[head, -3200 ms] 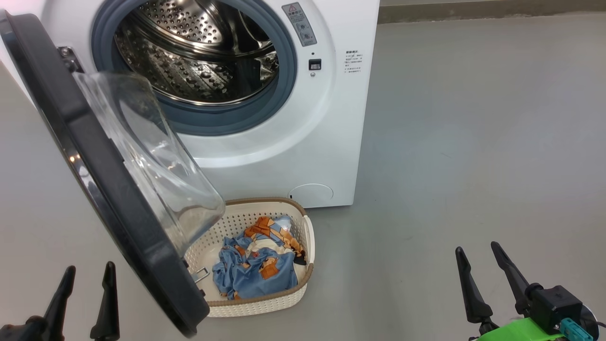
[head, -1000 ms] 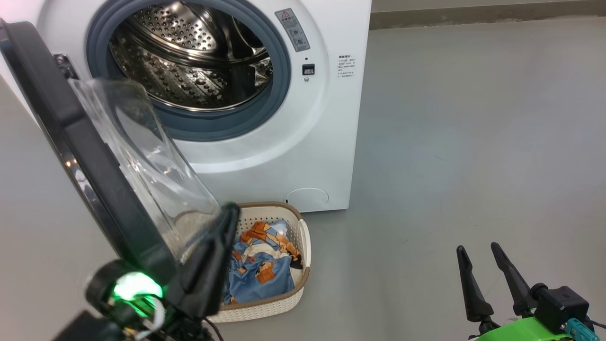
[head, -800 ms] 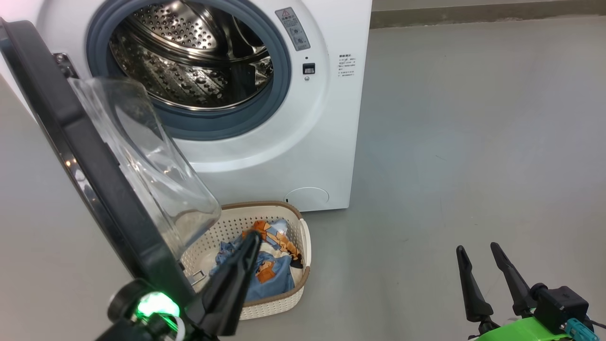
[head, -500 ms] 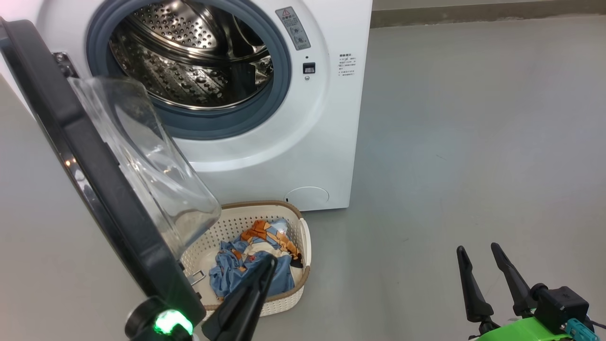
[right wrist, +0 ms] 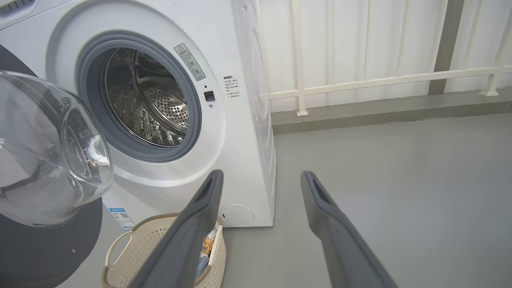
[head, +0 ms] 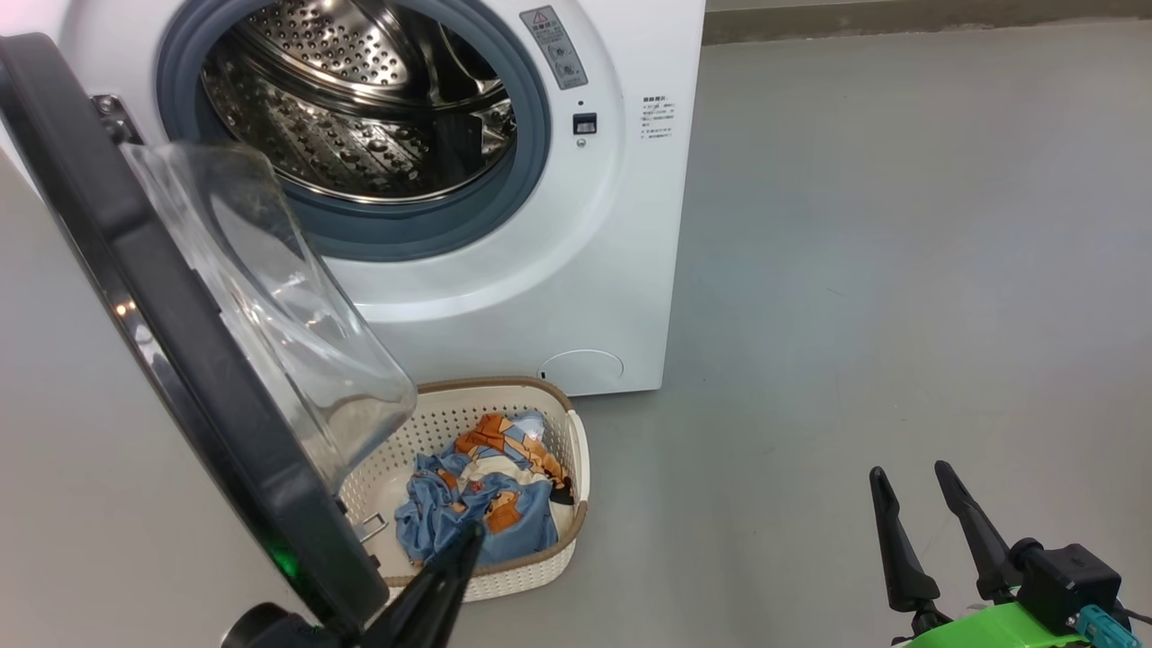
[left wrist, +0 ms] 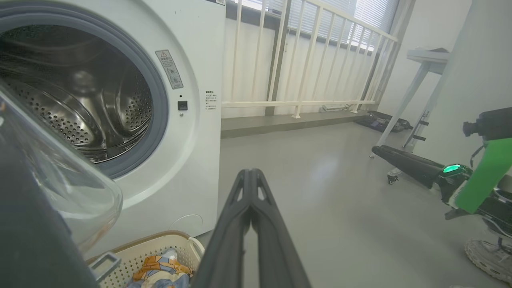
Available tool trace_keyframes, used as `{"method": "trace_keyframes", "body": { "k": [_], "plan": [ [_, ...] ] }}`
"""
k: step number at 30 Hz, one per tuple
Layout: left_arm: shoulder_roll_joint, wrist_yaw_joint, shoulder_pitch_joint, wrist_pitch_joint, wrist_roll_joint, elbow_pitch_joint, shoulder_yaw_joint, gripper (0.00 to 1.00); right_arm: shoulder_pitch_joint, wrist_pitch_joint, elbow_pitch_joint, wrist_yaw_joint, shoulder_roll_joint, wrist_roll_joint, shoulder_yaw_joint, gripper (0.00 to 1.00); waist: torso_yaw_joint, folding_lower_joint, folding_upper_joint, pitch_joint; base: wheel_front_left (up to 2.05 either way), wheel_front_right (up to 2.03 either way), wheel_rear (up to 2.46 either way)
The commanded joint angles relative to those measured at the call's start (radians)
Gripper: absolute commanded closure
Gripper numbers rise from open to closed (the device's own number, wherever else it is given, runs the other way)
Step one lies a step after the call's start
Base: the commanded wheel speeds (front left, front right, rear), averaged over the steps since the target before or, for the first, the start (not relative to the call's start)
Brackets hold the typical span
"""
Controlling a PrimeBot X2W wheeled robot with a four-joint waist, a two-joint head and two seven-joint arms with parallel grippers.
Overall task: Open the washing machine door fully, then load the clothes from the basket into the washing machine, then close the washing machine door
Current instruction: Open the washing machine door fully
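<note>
Left gripper (head: 468, 538) raised slightly since earlier, tip seen against clothes (head: 504, 513) in basket (head: 504, 385) — fingers pressed together, nothing held. Right gripper (head: 907, 470) spread wide — empty. Door (head: 180, 360) swung open.

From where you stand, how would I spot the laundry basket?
Find the big white washing machine. On the grey floor at its foot, beside the open black door, sits the basket: cream, perforated, brown-rimmed, holding crumpled blue-and-orange clothes.

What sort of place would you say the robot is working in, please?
Probably a laundry corner of a balcony or utility room: a white front-loading washing machine stands on a grey floor, a basket of clothes sits before it, and a white railing runs beyond.
</note>
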Motion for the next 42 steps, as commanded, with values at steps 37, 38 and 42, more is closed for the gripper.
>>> {"method": "trace_keyframes", "body": {
  "k": [37, 38, 42],
  "plan": [
    [-0.025, -0.002, -0.090, -0.006, -0.048, 0.228, 0.167, 1.00, -0.007, -0.012, -0.016, 0.002, -0.005, 0.013, 0.037, 0.00, -0.002, 0.0000, 0.0000, 0.017, 0.00, 0.00, 0.00],
    [-0.025, -0.002, -0.089, -0.006, -0.047, 0.224, 0.171, 1.00, -0.007, -0.012, -0.016, 0.002, -0.005, 0.014, 0.037, 0.00, 0.001, 0.0000, 0.0000, 0.018, 0.00, 0.00, 0.00],
    [-0.031, -0.002, -0.082, -0.006, -0.042, 0.211, 0.190, 1.00, -0.009, -0.012, -0.014, 0.002, -0.005, 0.021, 0.041, 0.00, 0.014, 0.0000, 0.0000, 0.022, 0.00, 0.00, 0.00]
  ]
}}
